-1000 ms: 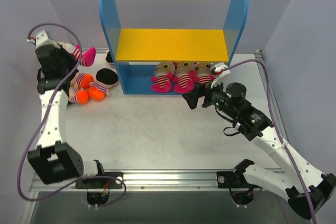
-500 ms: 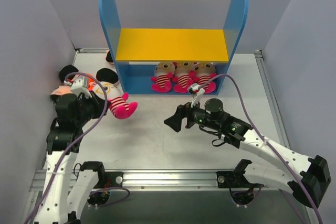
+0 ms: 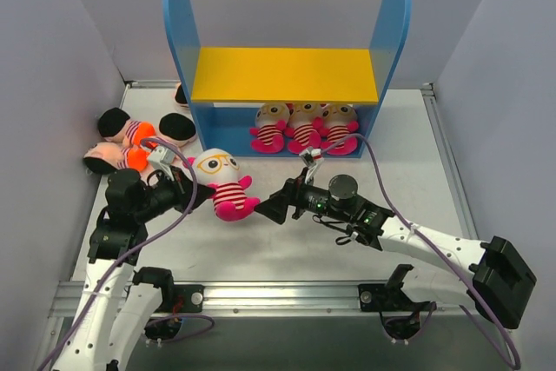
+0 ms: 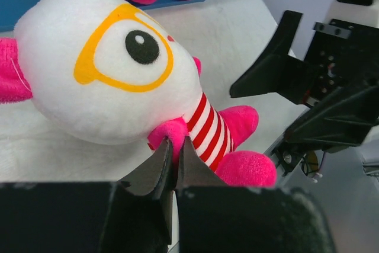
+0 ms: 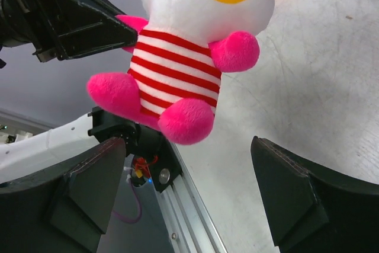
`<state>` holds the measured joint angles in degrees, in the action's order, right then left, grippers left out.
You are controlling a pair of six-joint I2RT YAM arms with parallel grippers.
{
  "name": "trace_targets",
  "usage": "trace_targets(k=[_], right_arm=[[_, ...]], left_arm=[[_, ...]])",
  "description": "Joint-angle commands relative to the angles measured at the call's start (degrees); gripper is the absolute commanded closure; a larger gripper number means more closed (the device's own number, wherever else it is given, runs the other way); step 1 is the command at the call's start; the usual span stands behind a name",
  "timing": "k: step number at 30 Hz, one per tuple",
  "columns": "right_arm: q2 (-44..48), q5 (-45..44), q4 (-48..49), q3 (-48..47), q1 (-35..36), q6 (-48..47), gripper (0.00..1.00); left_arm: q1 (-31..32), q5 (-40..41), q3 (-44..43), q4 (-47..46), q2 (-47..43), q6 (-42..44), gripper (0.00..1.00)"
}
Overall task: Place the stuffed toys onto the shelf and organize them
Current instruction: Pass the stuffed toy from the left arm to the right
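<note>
My left gripper (image 3: 201,192) (image 4: 175,144) is shut on one pink arm of a white-headed stuffed toy (image 3: 224,182) (image 4: 106,69) with yellow glasses and a pink-and-white striped body. The toy hangs above the table left of centre. My right gripper (image 3: 271,208) (image 5: 188,159) is open, facing the toy (image 5: 180,57) from the right; its fingers (image 5: 98,176) stand wide right at the toy's feet. The shelf (image 3: 287,76) stands at the back, with three striped toys (image 3: 304,126) side by side on its blue base.
Several toys with orange bottoms (image 3: 130,135) lie in a heap by the left wall. A dark-headed one (image 3: 177,129) rests near the shelf's left panel, and another (image 3: 181,93) peeks out behind that panel. The metal rail (image 3: 287,288) runs along the table's near edge.
My left arm has carried the striped toy from the far-left heap toward the table's centre. My right arm has pulled back from the shelf and swung left toward the toy.
</note>
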<state>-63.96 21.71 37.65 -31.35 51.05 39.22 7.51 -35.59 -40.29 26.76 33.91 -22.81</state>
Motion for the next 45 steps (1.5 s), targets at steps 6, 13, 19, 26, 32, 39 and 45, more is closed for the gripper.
trace_targets(k=[6,13,19,26,32,39,45], right_arm=[[-2.7,-1.3,6.2,-4.6,-2.5,1.6,0.10],[-2.7,5.7,10.8,-4.9,-9.1,3.8,0.09],[-6.3,9.4,15.4,-5.4,-9.7,6.2,0.08],[-10.5,14.6,24.9,-4.8,-10.1,9.3,0.10],[-9.4,14.4,24.0,-3.9,-10.1,7.5,0.49],[-4.9,7.0,13.7,-3.5,-10.0,1.5,1.00],[1.0,-8.7,2.7,-4.1,-6.1,-4.8,1.00]], left_arm=[[3.0,-10.0,1.4,-13.8,-1.3,0.3,0.98],[6.7,-10.6,1.2,-14.8,-0.2,1.9,0.98],[11.2,-10.4,0.9,-17.6,2.6,2.8,0.98],[17.1,-8.4,-0.2,-18.3,5.9,5.5,0.98],[18.3,-5.2,-0.2,-18.3,7.0,6.0,0.97],[18.3,5.3,-0.9,-14.1,6.4,4.1,0.65],[19.3,16.0,-2.7,-9.1,4.9,-3.3,0.28]])
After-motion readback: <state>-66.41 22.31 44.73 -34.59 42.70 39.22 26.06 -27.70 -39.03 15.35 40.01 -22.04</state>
